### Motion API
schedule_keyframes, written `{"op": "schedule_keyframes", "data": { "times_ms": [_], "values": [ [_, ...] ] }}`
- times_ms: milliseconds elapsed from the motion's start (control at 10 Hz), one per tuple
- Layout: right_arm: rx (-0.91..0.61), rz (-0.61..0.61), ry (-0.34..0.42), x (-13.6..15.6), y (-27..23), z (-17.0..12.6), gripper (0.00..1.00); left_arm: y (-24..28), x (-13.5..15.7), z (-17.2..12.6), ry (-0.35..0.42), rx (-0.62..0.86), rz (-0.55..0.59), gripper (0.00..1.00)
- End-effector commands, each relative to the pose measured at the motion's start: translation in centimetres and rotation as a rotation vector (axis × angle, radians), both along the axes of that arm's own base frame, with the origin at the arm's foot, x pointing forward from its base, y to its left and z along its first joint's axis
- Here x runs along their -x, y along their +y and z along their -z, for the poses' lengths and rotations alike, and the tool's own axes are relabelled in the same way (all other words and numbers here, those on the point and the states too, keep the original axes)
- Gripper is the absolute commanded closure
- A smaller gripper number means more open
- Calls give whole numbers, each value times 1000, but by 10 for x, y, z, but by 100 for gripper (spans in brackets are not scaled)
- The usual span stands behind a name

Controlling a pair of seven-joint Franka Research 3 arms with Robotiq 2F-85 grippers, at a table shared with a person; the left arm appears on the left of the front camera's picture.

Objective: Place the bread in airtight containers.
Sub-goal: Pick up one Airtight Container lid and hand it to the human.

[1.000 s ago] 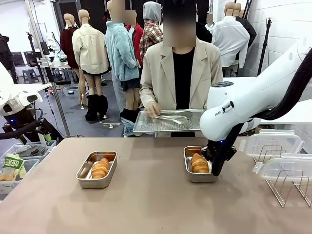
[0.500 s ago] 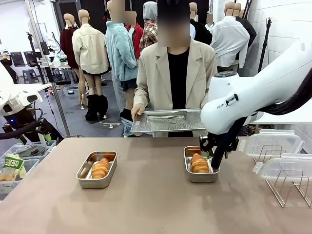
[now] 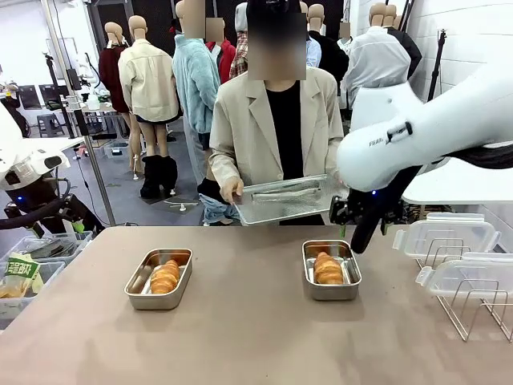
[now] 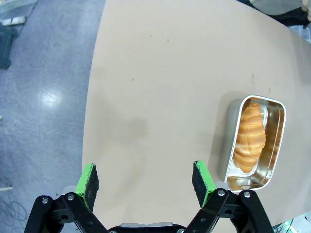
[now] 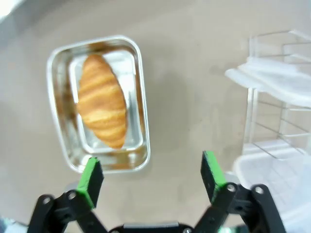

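Note:
Two steel containers sit uncovered on the tan table, each holding one golden croissant roll. The left container (image 3: 159,278) holds a roll (image 3: 165,276); the left wrist view has this container (image 4: 276,141) and its roll (image 4: 250,137) to the right of my open left gripper (image 4: 146,177). The right container (image 3: 331,269) holds the other roll (image 3: 328,268). My right gripper (image 3: 357,237) hangs above that container's far right corner. In the right wrist view it (image 5: 151,176) is open and empty, with the container (image 5: 136,97) and roll (image 5: 101,107) below and to the left.
Translucent lids (image 3: 449,237) rest on a wire rack (image 3: 473,301) at the table's right; the right wrist view has them (image 5: 272,82) too. A person across the table holds a large perforated tray (image 3: 282,200) with tongs on it. Bins stand off the table's left edge.
My right gripper has risen from beside the right container, leaving the roll inside. The person has tilted and shifted the perforated tray.

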State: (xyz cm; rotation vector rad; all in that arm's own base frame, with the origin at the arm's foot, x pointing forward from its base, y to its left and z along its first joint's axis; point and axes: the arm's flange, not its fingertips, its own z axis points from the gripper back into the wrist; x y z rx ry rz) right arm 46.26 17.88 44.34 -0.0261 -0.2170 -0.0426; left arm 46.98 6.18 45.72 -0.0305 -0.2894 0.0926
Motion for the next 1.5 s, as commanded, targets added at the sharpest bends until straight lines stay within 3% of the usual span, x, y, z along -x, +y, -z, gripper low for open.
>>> {"op": "schedule_keyframes", "data": {
  "times_ms": [0, 200, 500, 700, 900, 1100, 1400],
  "values": [
    [-30, -36, -16, 21, -22, -29, 0, 3, 2, -2, 0, -10, 4, 0],
    [-79, -63, -39, 46, -65, -78, 0, 3, 2, -2, 0, -10, 4, 0],
    [-30, -279, 98, 36, -140, -119, 0, 3, 2, -2, 0, -10, 4, 0],
    [-29, -387, 223, 29, -175, -120, 0, 3, 2, -2, 0, -10, 4, 0],
    [76, -417, 289, 24, -194, -108, 0, 3, 2, -2, 0, -10, 4, 0],
    [45, -426, 254, 25, -199, -100, 0, 3, 2, -2, 0, -10, 4, 0],
    [33, -404, 281, 26, -200, -100, 0, 3, 2, -2, 0, -10, 4, 0]
  ]
}}
